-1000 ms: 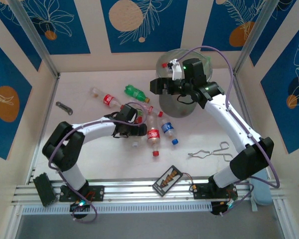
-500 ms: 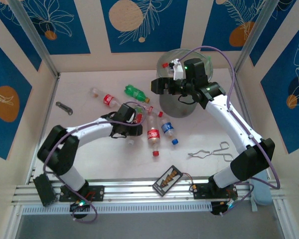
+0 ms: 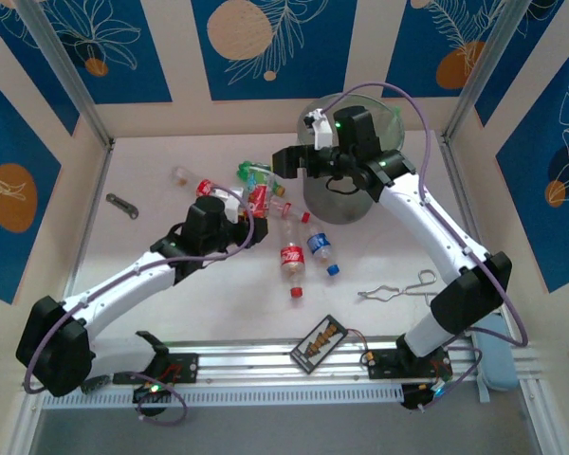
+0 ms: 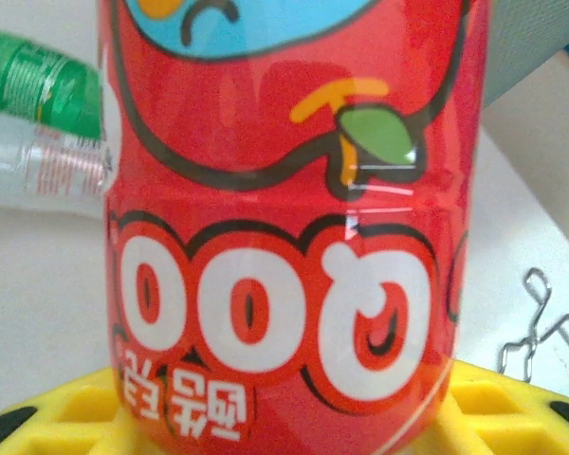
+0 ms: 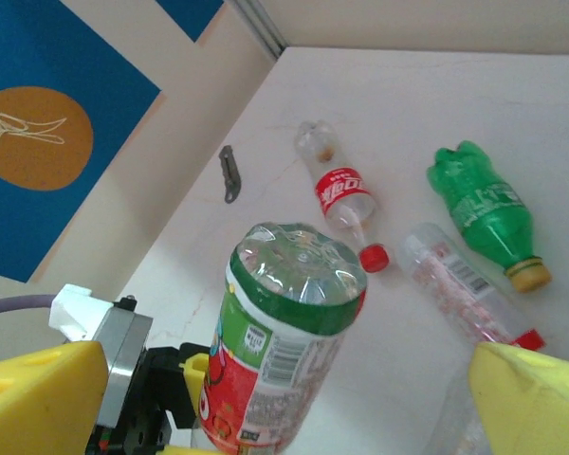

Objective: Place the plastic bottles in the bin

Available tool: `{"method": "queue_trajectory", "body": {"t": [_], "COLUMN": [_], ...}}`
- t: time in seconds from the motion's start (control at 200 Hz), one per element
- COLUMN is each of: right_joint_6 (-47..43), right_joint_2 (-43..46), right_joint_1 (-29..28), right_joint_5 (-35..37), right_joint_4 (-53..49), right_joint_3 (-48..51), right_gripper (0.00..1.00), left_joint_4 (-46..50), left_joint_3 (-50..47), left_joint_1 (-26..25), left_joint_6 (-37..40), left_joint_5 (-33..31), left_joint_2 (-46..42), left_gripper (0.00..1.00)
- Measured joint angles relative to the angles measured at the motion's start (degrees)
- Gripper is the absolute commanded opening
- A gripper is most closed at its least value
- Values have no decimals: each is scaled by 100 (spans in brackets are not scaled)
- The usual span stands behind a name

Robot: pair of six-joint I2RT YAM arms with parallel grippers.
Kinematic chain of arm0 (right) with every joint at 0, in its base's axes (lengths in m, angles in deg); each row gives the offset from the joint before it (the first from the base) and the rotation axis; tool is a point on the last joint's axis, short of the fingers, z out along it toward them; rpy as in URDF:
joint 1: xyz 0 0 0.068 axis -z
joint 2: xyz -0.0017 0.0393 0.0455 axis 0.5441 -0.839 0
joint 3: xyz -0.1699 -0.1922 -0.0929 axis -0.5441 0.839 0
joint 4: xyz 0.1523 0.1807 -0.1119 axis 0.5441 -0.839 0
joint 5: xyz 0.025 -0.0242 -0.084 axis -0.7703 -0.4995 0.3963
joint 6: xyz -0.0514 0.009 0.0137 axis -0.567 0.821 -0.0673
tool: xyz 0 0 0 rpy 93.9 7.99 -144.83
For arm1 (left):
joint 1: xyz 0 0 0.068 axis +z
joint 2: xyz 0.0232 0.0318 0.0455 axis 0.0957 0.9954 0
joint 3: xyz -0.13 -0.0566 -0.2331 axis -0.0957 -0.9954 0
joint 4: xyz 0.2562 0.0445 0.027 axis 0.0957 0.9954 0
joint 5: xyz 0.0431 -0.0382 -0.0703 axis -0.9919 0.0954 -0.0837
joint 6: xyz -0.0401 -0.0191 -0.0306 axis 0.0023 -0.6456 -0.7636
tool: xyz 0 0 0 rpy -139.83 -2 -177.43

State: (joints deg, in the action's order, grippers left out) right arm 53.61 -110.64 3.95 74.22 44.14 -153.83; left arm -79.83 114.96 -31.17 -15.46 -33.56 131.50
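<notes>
Red-labelled bottle (image 4: 284, 237), ends cropped, in left tool (image 3: 249, 207).

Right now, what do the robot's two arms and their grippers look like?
Both the left arm and the right arm are white tubular links joined by black joint housings, each trailing a thin purple cable. The left gripper and right gripper are black-bodied, with bright yellow fingers. Small green lights glow near the right arm's wrist.

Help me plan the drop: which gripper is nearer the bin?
Right. The right gripper hangs open beside the bin; the left gripper, gripping a red-labelled bottle, is farther left.
</notes>
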Motion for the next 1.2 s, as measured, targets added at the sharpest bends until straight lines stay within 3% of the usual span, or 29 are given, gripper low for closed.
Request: {"method": "queue_trajectory", "body": {"t": [0.38, 0.635, 0.73, 0.95, 1.2], "right_joint_6": [44, 105, 96, 35, -378], "right_joint_2": [-590, -844, -846, -868, -984], "right_joint_1": [-389, -433, -452, -448, -229], "right_joint_5": [-232, -400, -415, -426, -275], "right_joint_4": [11, 42, 44, 24, -164], "right_joint_3": [-533, -706, -782, -1025, -1978], "right_gripper": [96, 71, 65, 61, 61], "left_joint_4": [-1268, -1443, -1469, -1478, -1314], "left_joint_3": [-120, -125, -125, -125, -125], "left_joint_1": [0, 0, 0, 0, 0], "left_joint_6": [103, 107, 107, 155, 192], "left_joint_5": [435, 540, 557, 557, 531], "left_joint_2": [-59, -153, -155, -363, -1200], "left_gripper": [37, 40, 52, 99, 100]}}
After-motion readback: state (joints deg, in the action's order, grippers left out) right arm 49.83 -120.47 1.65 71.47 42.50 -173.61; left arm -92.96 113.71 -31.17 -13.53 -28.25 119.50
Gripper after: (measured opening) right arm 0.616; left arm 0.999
